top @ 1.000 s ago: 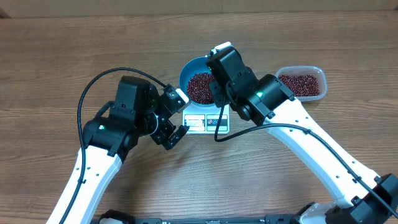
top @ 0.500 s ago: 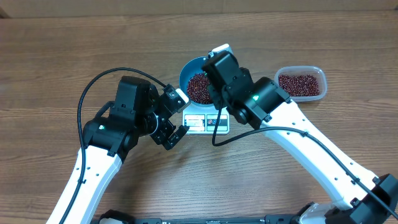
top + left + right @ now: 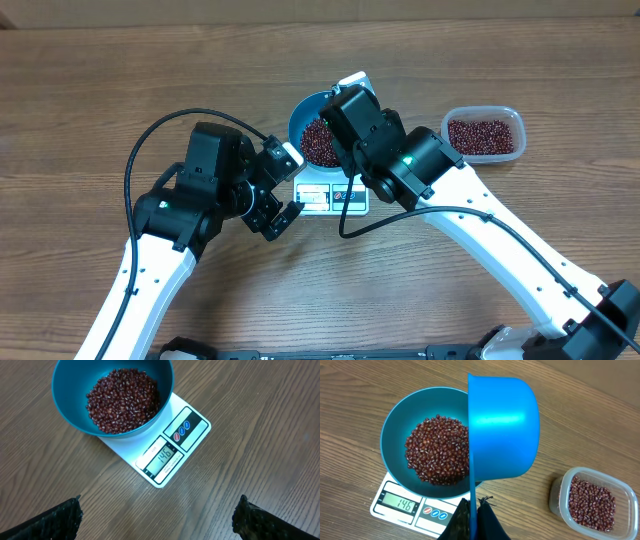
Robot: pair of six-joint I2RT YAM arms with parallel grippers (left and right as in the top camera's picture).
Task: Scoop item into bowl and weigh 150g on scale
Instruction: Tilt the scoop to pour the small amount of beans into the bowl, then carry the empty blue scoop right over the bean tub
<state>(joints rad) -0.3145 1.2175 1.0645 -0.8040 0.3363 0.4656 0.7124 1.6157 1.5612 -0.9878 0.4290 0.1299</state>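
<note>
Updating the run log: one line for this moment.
right fingers: shut on scoop, tilted over bowl | left fingers: open | scale: reads 146

Overhead looks straight down from far above the scale; both wrist cameras hover close, sharing scale and bowl.

Wooden table — scale, clear tub on it.
</note>
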